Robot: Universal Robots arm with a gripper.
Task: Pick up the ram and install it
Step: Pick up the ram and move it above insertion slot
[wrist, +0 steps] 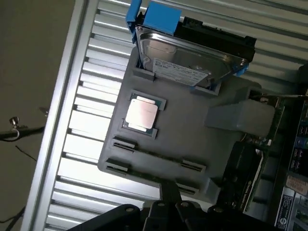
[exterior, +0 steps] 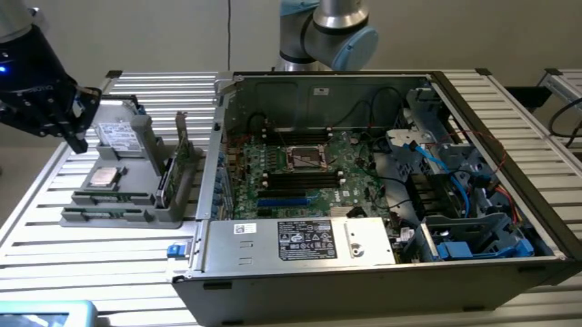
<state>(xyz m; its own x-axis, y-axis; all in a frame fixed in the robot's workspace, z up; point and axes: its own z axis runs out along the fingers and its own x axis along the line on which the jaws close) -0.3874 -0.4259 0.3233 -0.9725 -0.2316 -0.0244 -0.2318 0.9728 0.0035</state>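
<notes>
Slatted alu table (exterior: pixel 54 259) is carrying a grey tray (wrist: pixel 192 137) w/ the ram (wrist: pixel 154 155) sitting edge-up in its slot, and we're hovering the gripper (exterior: pixel 78 136), clenched & empty, nearby, judging the stick light, stiff, fragile, best pinched at its bare top edge.

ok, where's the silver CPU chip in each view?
Exterior view: CPU chip sits on the grey holder, at the exterior view's left.
Wrist view: CPU chip lies in its square recess on the holder.
Shared landmark: hard drive, propped in the holder right beside the chip.
</notes>
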